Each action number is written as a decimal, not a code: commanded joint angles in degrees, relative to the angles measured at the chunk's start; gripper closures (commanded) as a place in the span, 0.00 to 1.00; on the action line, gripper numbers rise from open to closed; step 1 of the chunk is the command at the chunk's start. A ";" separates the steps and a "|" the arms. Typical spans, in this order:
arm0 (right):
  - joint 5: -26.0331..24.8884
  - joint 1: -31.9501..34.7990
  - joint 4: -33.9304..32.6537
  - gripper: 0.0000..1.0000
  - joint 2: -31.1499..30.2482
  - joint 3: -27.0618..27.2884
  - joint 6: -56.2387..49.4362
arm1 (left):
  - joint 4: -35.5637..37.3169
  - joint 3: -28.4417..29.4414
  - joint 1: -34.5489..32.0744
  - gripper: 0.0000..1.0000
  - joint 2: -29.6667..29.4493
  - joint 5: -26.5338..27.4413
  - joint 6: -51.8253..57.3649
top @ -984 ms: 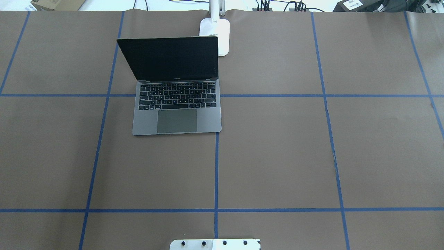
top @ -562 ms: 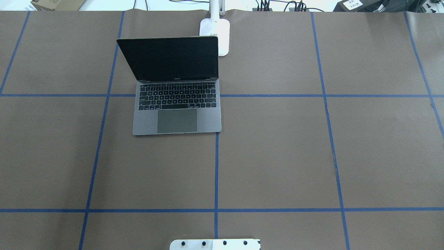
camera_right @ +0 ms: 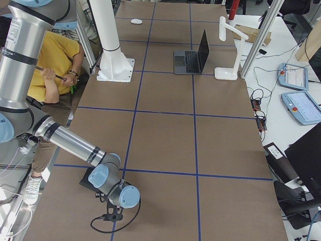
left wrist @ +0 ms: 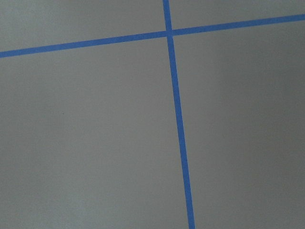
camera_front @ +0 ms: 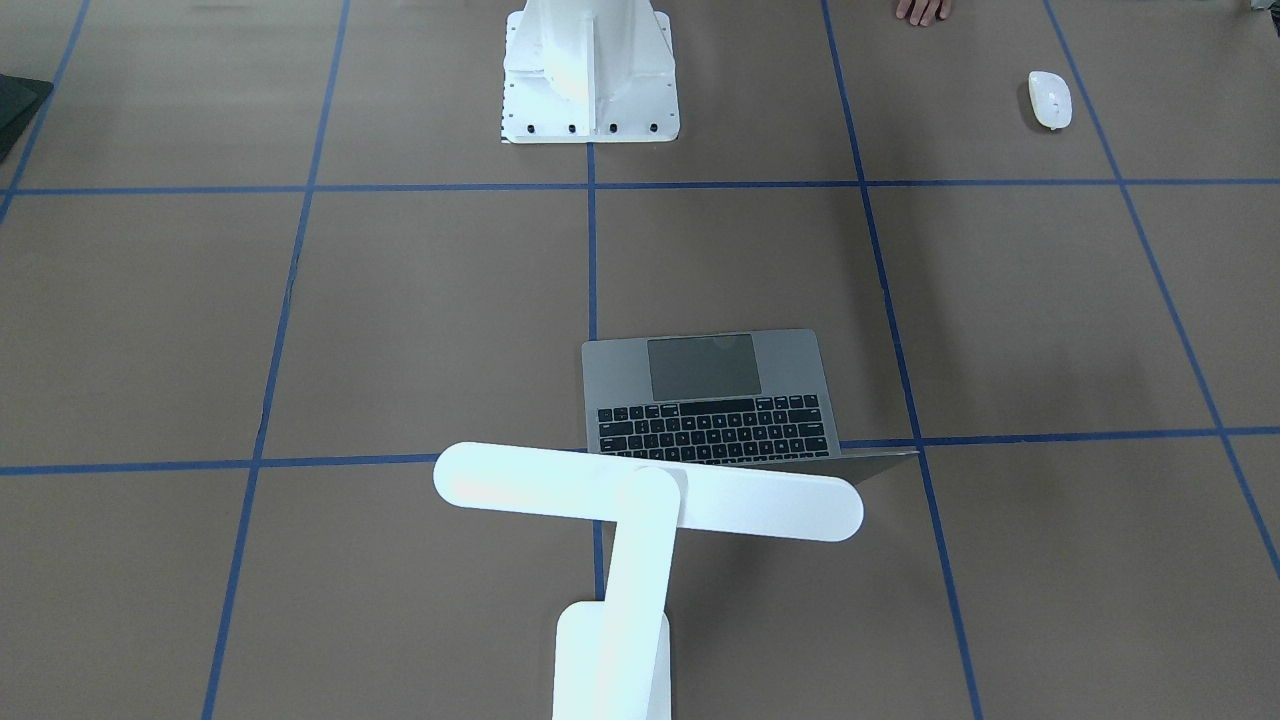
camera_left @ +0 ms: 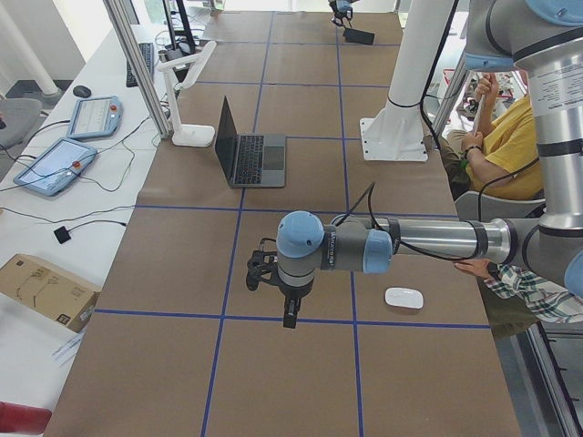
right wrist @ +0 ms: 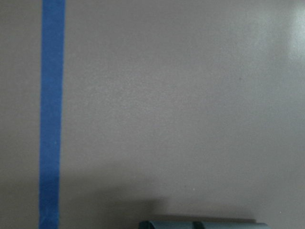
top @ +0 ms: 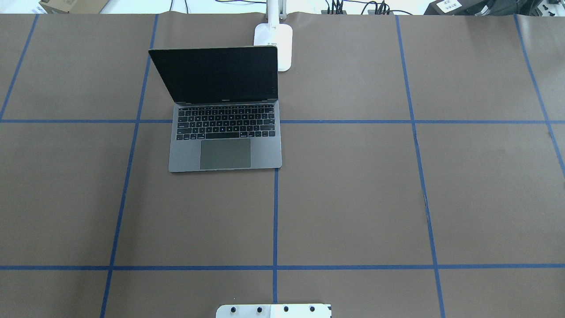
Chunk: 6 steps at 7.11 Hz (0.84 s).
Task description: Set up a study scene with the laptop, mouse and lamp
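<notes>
Left hand (camera_left: 288,312) hangs pointing down over the brown paper-covered surface (top: 353,198), above a blue tape line (left wrist: 178,119). Fingers spread or pressed together: cannot tell, and the same goes for the right hand (camera_right: 114,215), low near a flat black square pad (camera_front: 15,105). Small glossy white oval mouse (camera_left: 404,299) lies near the left hand, toward the robot. Slim dark-grey open laptop (top: 225,132) sits well apart from both hands, with a white T-shaped desk lamp (camera_front: 640,495) just behind its lid. White bolted pedestal (camera_front: 590,75) stands at the robot edge, with a seated person in yellow (camera_left: 506,146) beyond it.
</notes>
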 commanded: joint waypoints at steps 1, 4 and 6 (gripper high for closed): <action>3.59 -0.04 0.00 1.00 0.42 0.40 -3.86 | 0.00 -0.10 -0.04 0.00 -0.06 0.03 0.00; 8.27 0.13 -0.44 1.00 0.51 4.69 -4.94 | 0.09 -0.19 -0.22 0.00 -0.06 -0.06 0.00; 9.14 0.13 -0.62 1.00 0.94 10.31 -3.63 | 0.09 -0.19 -0.39 0.00 -0.06 -0.06 0.00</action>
